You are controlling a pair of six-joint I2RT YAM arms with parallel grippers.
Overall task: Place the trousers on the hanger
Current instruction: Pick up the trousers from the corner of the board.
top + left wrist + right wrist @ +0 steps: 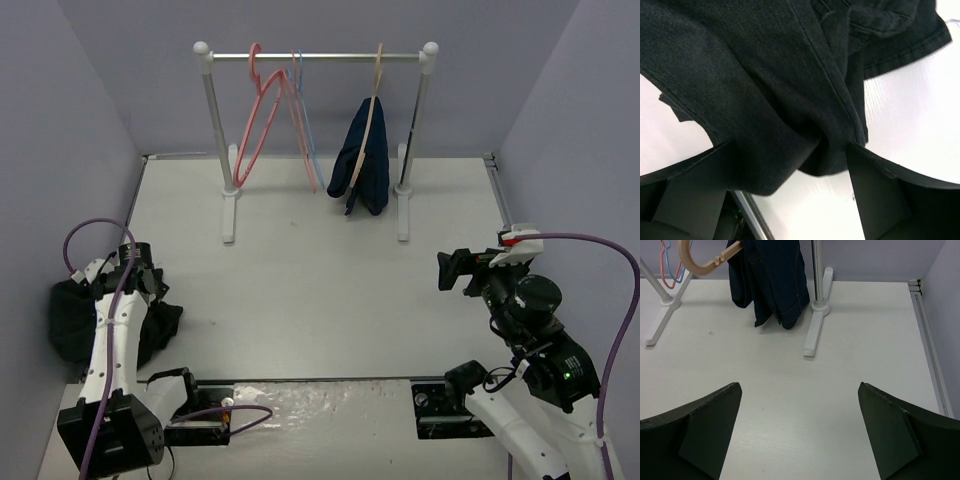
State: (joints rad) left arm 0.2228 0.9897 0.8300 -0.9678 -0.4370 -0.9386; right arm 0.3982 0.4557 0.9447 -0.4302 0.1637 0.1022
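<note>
1. The trousers (pixel 68 322) lie in a crumpled black heap on the table (pixel 320 290) at its left edge, well apart from the rail (pixel 315 57) at the back.
2. The left gripper (pixel 140 280) is down on that heap. In the left wrist view its fingers (pixel 695 175) stand apart, and a bunched fold of the trousers (pixel 765 75) with a seam running through it fills the gap between them and meets both inner edges. The fold is not pinched flat.
3. The hanger (pixel 258 120) hangs by its hook from the left part of the rail, bare and tilted, with its lower corner swung toward the left post.
4. Just to its right hangs a light-blue hanger (pixel 305 130), also bare.
5. Farther right on the rail a tan hanger (pixel 368 130) carries a navy garment (pixel 365 165), which drapes down near the right post. The right wrist view shows the same pair up close.
6. The right gripper (pixel 448 270) is held above the right side of the table, facing the rail. Its fingers (pixel 710 420) are spread wide, with only bare tabletop between them.
</note>
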